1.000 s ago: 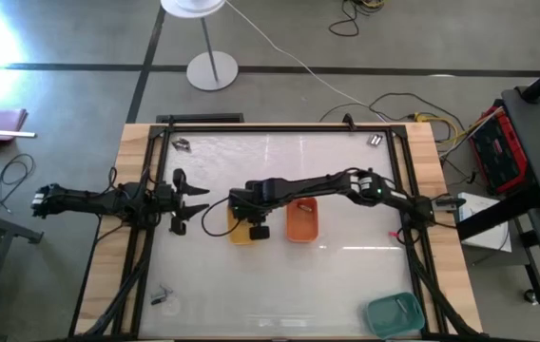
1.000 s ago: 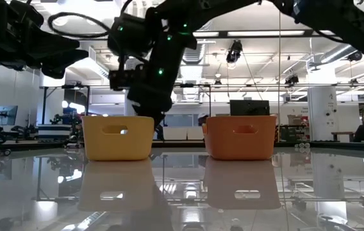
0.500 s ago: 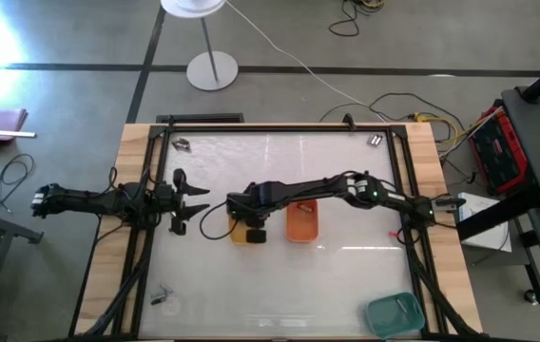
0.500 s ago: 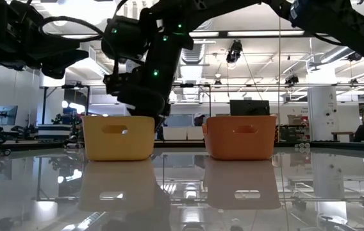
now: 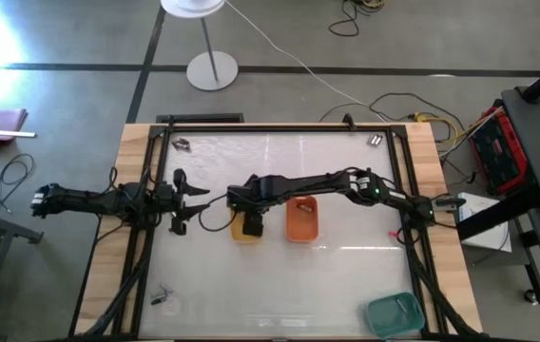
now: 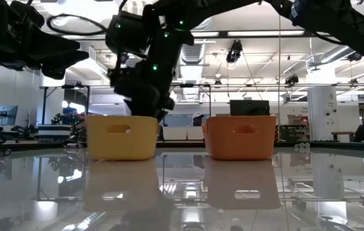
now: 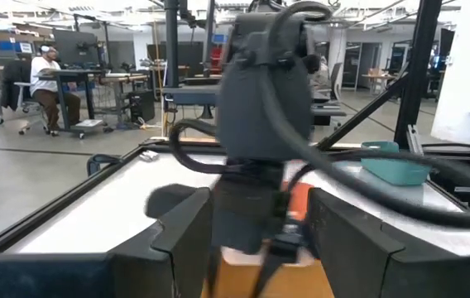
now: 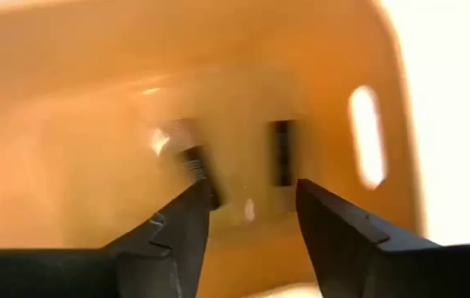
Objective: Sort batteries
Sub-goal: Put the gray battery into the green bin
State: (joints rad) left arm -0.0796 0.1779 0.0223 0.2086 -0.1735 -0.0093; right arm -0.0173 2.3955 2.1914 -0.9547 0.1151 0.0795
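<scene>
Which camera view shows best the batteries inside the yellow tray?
The right wrist view: it looks into the yellow tray, showing two batteries beyond the open right gripper. In the other views, the arm or tray wall hides them.

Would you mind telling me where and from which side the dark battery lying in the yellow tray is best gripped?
Grip the dark battery across its middle, coming straight down from above: it lies flat in the yellow tray, whose walls block any side approach. The right end effector is open just above it.

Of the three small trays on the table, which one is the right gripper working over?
The yellow tray. The right gripper hangs open over its inside, while the orange tray sits beside it and the teal tray is at a far corner.
</scene>
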